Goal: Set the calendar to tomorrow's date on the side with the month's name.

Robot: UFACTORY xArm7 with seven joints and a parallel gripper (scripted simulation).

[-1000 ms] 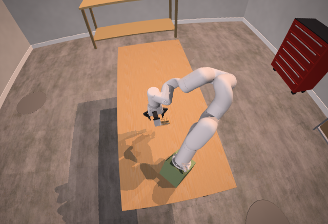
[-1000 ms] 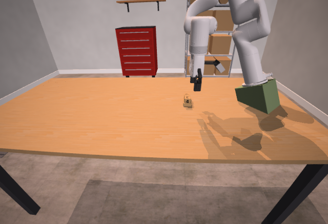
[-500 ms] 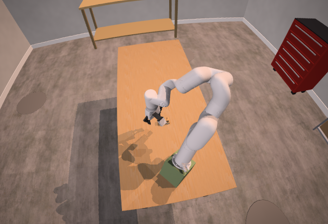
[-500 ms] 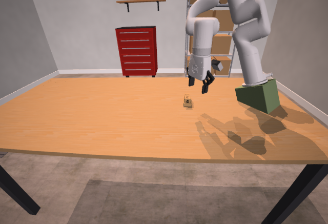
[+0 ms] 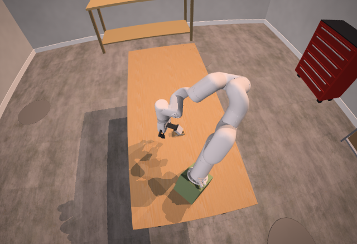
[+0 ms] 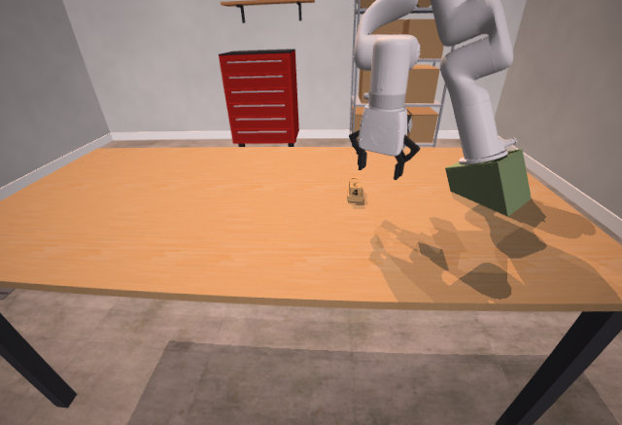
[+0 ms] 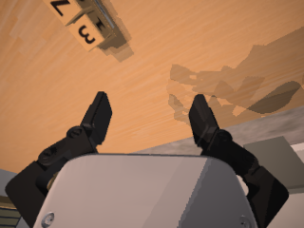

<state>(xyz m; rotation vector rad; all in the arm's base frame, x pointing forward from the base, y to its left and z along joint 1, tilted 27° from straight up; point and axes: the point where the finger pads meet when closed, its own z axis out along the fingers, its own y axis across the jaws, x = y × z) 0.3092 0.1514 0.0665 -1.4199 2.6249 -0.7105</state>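
Wrist view, calendar (image 7: 90, 29) beyond open gripper (image 7: 151, 120)

top view: high above, tilted down on the whole table (image 5: 161, 71), far off; robot base (image 5: 192, 187) at 5 o'clock.
exterior view: low, near the table's long edge, facing across it; base (image 6: 490, 184) at 3 o'clock.
wrist view: behind the gripper (image 7: 151, 121), close, facing the tabletop.
shared: calendar (image 6: 356, 192), at 11 o'clock from the wrist (image 7: 85, 28); table in all three.
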